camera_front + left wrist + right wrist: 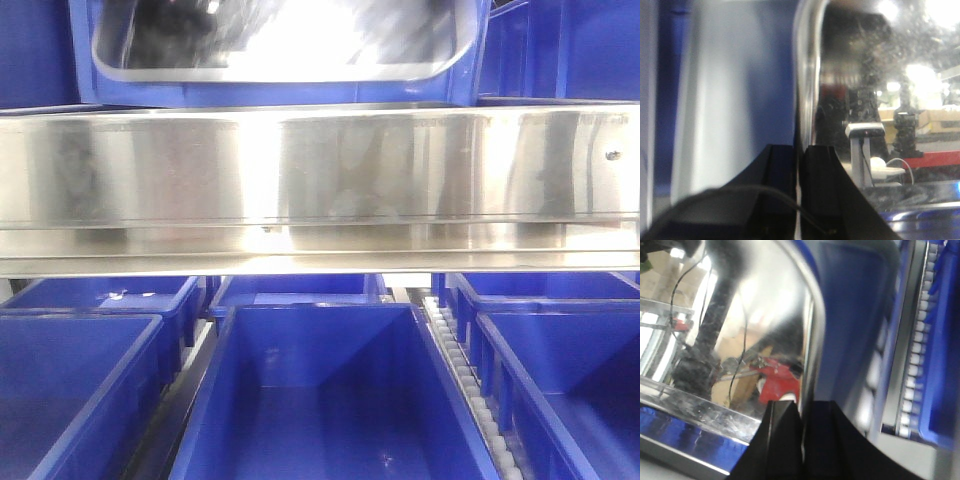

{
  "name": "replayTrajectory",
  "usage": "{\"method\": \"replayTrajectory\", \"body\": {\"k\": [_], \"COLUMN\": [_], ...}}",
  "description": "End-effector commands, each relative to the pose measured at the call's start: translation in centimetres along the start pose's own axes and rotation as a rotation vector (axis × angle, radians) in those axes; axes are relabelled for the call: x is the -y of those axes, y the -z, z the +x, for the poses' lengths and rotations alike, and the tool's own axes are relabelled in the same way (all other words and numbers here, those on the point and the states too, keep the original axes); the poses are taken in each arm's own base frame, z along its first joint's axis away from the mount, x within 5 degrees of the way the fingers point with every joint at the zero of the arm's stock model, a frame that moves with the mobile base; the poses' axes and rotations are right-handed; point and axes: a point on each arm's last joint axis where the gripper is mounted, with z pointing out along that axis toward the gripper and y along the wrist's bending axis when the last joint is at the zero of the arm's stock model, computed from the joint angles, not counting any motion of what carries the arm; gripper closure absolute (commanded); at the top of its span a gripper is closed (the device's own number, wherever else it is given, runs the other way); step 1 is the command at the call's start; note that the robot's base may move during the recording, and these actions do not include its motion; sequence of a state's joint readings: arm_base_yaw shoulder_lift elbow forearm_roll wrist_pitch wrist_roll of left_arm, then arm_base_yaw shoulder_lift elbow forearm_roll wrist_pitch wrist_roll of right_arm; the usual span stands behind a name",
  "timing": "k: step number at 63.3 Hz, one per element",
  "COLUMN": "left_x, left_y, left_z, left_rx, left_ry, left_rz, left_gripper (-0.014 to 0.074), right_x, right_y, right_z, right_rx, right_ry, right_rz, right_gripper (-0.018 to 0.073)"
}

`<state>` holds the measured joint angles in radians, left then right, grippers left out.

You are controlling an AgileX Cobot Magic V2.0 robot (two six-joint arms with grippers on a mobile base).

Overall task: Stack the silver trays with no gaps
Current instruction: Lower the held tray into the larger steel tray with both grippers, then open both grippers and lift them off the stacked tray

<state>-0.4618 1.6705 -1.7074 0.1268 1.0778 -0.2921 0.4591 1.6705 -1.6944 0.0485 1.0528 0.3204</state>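
One silver tray (280,45) shows at the top of the front view, shiny and blurred, held up over a blue bin (285,92) above the steel rail. In the left wrist view my left gripper (799,155) is shut on the tray's left rim (807,75), one finger on each side of the wall. In the right wrist view my right gripper (803,412) is shut on the tray's right rim (812,325), with the mirror-like bottom (740,330) to its left. I see no second tray. Neither gripper shows in the front view.
A long brushed-steel shelf rail (320,180) spans the front view. Below it stand several blue plastic bins (320,390) with white roller tracks (460,360) between them. A roller track (917,355) and another blue bin (945,365) lie right of the right gripper.
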Motion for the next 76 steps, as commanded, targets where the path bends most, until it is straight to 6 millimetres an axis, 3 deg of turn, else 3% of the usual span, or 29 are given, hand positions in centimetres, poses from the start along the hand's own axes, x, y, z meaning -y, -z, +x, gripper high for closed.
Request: {"method": "replayTrajectory", "body": {"k": [1,12,21,25,34,40,45,53,63,70,76], "left_x": [-0.1,0.1,0.2,0.2,0.2,0.2,0.2,0.2,0.4,0.6,0.9], "left_y": [1.7,-0.8,-1.7,-1.8,-1.8,-1.7,-1.2,0.5,5.0,9.4,13.6], "left_z": [-1.6,-1.5,-1.4,-1.3,-1.3,-1.4,-1.6,-2.3,-2.6,-2.1,-0.6], "left_rx": [0.145,0.083,0.057,0.052,0.054,0.054,0.054,0.061,0.148,0.253,0.341], "left_ry": [0.007,-0.002,-0.023,-0.031,-0.031,-0.031,-0.025,-0.015,-0.010,-0.048,-0.079], "left_rz": [0.033,0.020,0.013,0.013,0.014,0.014,0.018,0.022,0.060,0.085,0.121], "left_gripper": [0.0644,0.0644,0.0582,0.0491,0.0213,0.0086,0.0033,0.0038,0.0038,0.0074,0.0176], "right_x": [-0.5,-0.5,-0.5,-0.5,-0.4,-0.3,-0.3,-0.4,-0.5,-0.4,-0.1], "right_y": [1.5,-0.7,-0.9,-0.8,-0.8,-0.8,-0.6,0.7,5.2,8.6,11.8], "right_z": [-1.8,-2.2,-2.3,-2.3,-2.3,-2.3,-2.2,-2.2,-1.9,-1.0,0.5], "right_rx": [0.137,0.100,0.096,0.096,0.094,0.093,0.092,0.119,0.194,0.238,0.289], "right_ry": [0.013,0.012,0.014,0.016,0.022,0.025,0.025,0.026,0.029,0.032,0.036], "right_rz": [-0.046,-0.032,-0.027,-0.025,-0.014,-0.008,-0.008,-0.017,-0.044,-0.059,-0.078], "right_gripper": [0.0503,0.0503,0.0468,0.0378,0.0067,-0.0078,-0.0066,-0.0062,-0.0035,0.0110,0.0319]}}
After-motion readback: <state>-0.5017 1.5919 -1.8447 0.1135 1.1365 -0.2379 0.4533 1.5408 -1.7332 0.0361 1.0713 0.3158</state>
